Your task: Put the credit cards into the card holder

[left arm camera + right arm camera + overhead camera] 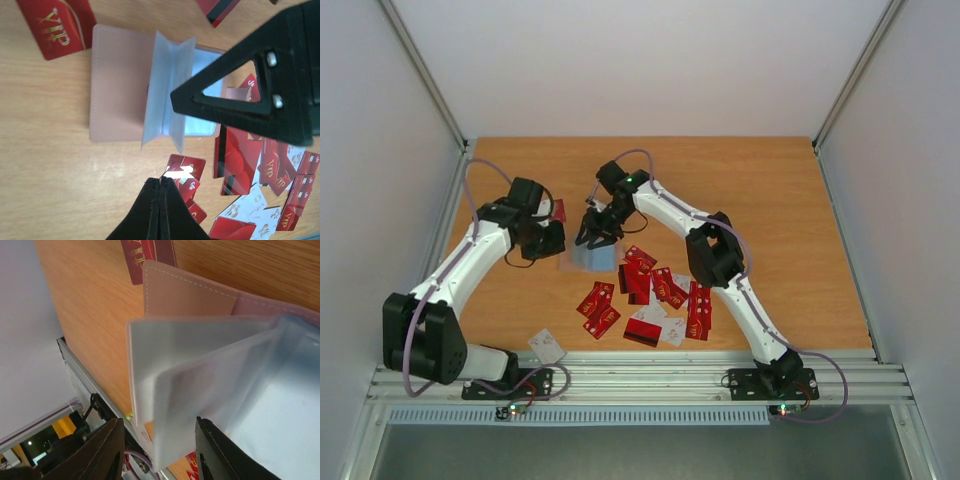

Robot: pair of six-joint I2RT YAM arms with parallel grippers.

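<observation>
The card holder (592, 258) (120, 85) (190, 295) lies open on the wooden table, its clear plastic leaves (170, 90) (200, 370) standing up. My right gripper (597, 238) (160, 450) hangs open right over it, one leaf between its fingers with a gap on the left side. Just left of the holder, my left gripper (548, 238) (161, 181) is shut, and a thin red credit card seen almost edge-on pokes from its tips. Several red and white credit cards (655, 300) (245, 160) lie in a heap in front of the holder. One red VIP card (55, 25) (558, 210) lies behind it.
A single pale card (547, 345) rests near the left arm's base. An aluminium rail (640, 380) runs along the near table edge, and white walls close in the left, right and back sides.
</observation>
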